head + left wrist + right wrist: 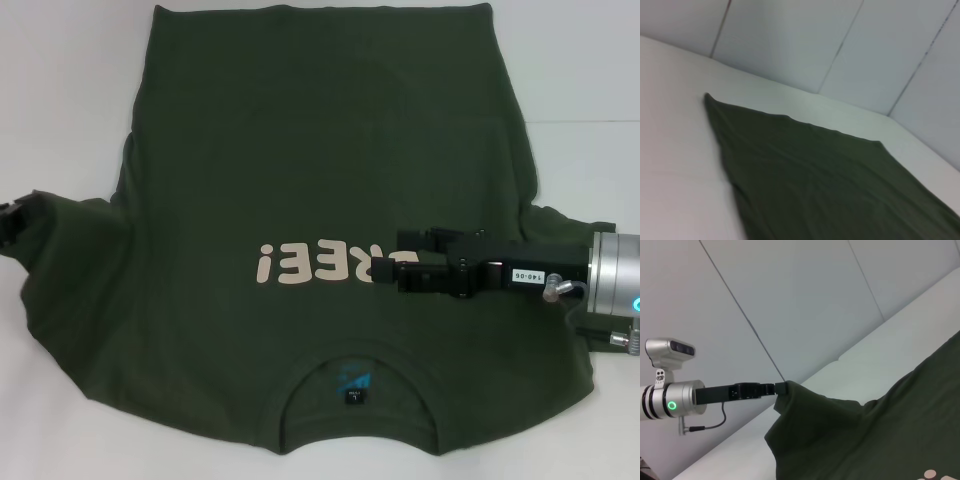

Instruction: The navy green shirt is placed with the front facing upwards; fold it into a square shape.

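I see one navy green shirt (300,200) spread front-up on the white table (60,120), collar toward me at six o'clock and hem at twelve, cream lettering reading upside down across the chest, a small blue-and-black neck label inside the collar. Two grippers are working. The left gripper (781,388) sits at nine o'clock, pinched onto the sleeve and lifting it into a peak. The right gripper (405,270) reaches in from three o'clock over the lettering; its fingers are open.
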`<act>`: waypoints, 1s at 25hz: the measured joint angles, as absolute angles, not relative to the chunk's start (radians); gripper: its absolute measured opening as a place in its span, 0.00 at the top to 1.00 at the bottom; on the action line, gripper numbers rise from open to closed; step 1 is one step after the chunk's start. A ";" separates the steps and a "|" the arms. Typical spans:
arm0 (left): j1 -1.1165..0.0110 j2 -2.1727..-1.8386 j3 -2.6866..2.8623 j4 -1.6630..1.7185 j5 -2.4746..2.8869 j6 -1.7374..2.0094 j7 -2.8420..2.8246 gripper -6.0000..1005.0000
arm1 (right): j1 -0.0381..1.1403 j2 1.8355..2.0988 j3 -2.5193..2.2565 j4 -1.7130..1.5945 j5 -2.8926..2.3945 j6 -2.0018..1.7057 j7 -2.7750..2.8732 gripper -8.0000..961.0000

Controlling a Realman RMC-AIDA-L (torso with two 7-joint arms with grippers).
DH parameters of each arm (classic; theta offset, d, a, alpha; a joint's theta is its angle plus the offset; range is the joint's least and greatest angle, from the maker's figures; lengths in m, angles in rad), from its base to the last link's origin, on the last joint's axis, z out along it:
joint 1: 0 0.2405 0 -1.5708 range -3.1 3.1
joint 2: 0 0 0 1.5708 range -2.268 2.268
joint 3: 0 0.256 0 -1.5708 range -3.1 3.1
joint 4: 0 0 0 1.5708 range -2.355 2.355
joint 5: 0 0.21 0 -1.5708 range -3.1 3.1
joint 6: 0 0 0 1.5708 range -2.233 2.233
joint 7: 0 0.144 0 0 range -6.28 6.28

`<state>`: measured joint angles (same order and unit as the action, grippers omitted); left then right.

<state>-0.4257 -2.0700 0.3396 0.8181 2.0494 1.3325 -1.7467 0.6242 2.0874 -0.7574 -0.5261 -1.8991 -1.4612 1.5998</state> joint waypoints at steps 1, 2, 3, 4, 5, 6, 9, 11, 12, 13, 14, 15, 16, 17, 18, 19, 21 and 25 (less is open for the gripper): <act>-0.428 -2.073 0.344 0.815 2.049 1.338 -1.754 0.99 | 0.623 2.087 -0.757 -0.526 -1.899 -1.461 1.600 0.04; -0.429 -2.076 0.352 0.813 2.049 1.340 -1.760 0.99 | 0.623 2.087 -0.757 -0.526 -1.899 -1.461 1.600 0.04; -0.429 -2.078 0.359 0.811 2.048 1.341 -1.765 0.98 | 0.623 2.087 -0.757 -0.526 -1.899 -1.461 1.600 0.04; -0.430 -2.082 0.371 0.811 2.046 1.342 -1.771 0.98 | 0.623 2.087 -0.757 -0.526 -1.899 -1.461 1.600 0.04; -0.432 -2.086 0.385 0.810 2.043 1.344 -1.779 0.97 | 0.623 2.087 -0.757 -0.526 -1.899 -1.461 1.599 0.04; -0.434 -2.088 0.395 0.810 2.040 1.345 -1.785 0.96 | 0.623 2.087 -0.758 -0.526 -1.899 -1.461 1.599 0.04; -0.451 -2.103 0.420 0.799 2.038 1.348 -1.810 0.94 | 0.623 2.087 -0.758 -0.526 -1.900 -1.461 1.595 0.04; -0.469 -2.117 0.418 0.776 2.030 1.348 -1.825 0.93 | 0.623 2.087 -0.758 -0.526 -1.902 -1.463 1.593 0.04; -0.478 -2.123 0.416 0.761 2.022 1.348 -1.829 0.93 | 0.623 2.087 -0.759 -0.526 -1.903 -1.463 1.592 0.04; -0.489 -2.129 0.414 0.736 2.007 1.348 -1.830 0.92 | 0.623 2.087 -0.759 -0.526 -1.904 -1.464 1.592 0.04; -0.498 -2.133 0.414 0.711 1.991 1.347 -1.830 0.91 | 0.622 2.087 -0.759 -0.526 -1.904 -1.465 1.591 0.04; -0.506 -2.136 0.413 0.686 1.976 1.344 -1.828 0.91 | 0.622 2.087 -0.759 -0.526 -1.904 -1.466 1.591 0.04; -0.516 -2.140 0.413 0.658 1.963 1.337 -1.825 0.90 | 0.621 2.087 -0.759 -0.526 -1.904 -1.466 1.590 0.04; -0.523 -2.142 0.413 0.634 1.952 1.329 -1.822 0.89 | 0.620 2.087 -0.759 -0.526 -1.904 -1.467 1.590 0.04; -0.529 -2.145 0.413 0.612 1.945 1.319 -1.816 0.89 | 0.618 2.087 -0.759 -0.526 -1.904 -1.468 1.590 0.04; -0.534 -2.148 0.414 0.597 1.940 1.310 -1.809 0.86 | 0.617 2.087 -0.759 -0.526 -1.905 -1.469 1.590 0.04; -0.539 -2.156 0.417 0.584 1.937 1.299 -1.792 0.81 | 0.613 2.087 -0.759 -0.526 -1.905 -1.470 1.590 0.04; -0.526 -2.160 0.410 0.584 1.920 1.294 -1.778 0.70 | 0.609 2.084 -0.759 -0.526 -1.905 -1.472 1.590 0.04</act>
